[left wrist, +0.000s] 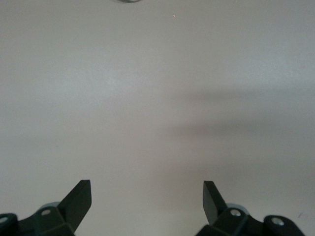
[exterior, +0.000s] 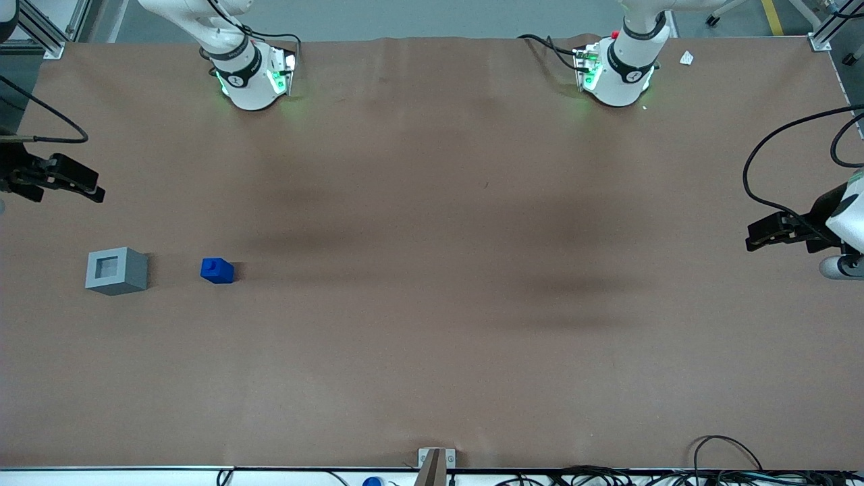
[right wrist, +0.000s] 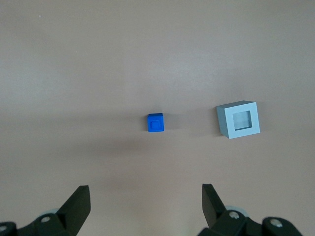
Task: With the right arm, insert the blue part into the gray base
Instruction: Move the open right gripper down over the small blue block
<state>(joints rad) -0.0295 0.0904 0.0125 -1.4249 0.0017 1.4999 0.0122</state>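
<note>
- The right arm's end effector (exterior: 94, 192) hangs in the air at the working arm's end of the tabletop (exterior: 432, 337), released, its two fingers (right wrist: 78, 201) spread wide and gripping nothing.
- The blue part (exterior: 217, 270) sits on the tabletop, stud up, nearer the front camera than the end effector.
- The gray base (exterior: 117, 270) stands beside it, apart, socket facing up.

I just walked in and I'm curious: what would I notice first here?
The bright blue part stands alone on the brown table, with the gray base beside it, apart, its square socket facing up. The right arm's gripper hovers farther from the front camera, fingers open, holding nothing.
</note>
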